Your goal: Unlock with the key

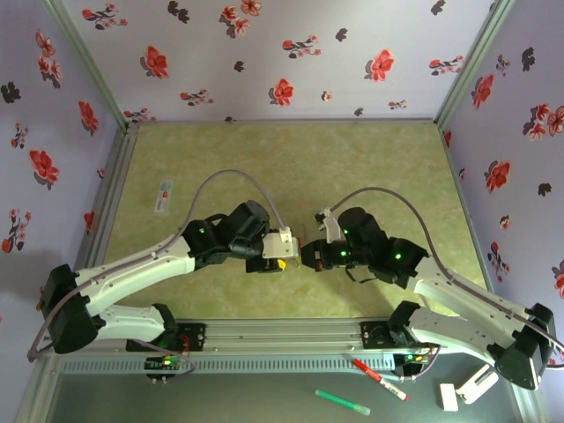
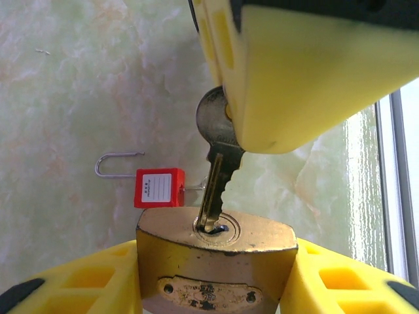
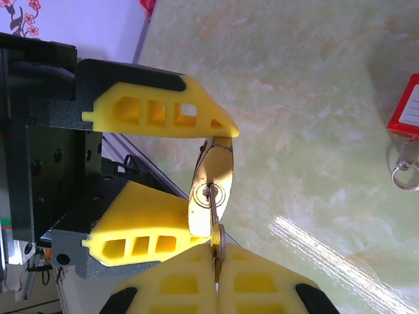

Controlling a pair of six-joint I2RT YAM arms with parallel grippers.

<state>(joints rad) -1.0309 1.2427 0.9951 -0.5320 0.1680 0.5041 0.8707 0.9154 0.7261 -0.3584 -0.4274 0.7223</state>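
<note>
A: Any clutter in the cell?
B: Red padlock (image 2: 159, 188) lying flat on the green marbled table (image 1: 264, 150), white label face-up, small ring (image 3: 402, 176) at its base end. White slip (image 1: 163, 196) near the table's left edge.
A: Off the table?
B: Red marker (image 1: 381, 379), green marker (image 1: 342, 402) and white block (image 1: 448, 397) on the grey surface below the near rail.

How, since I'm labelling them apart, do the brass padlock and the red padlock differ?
The brass padlock is clamped in the left claw; the red padlock lies flat on the table, ungripped. The key stands in the brass padlock's keyhole, not the red padlock's. The brass padlock's body is bare worn metal; the red padlock's carries a white label. Both are padlocks.
</note>
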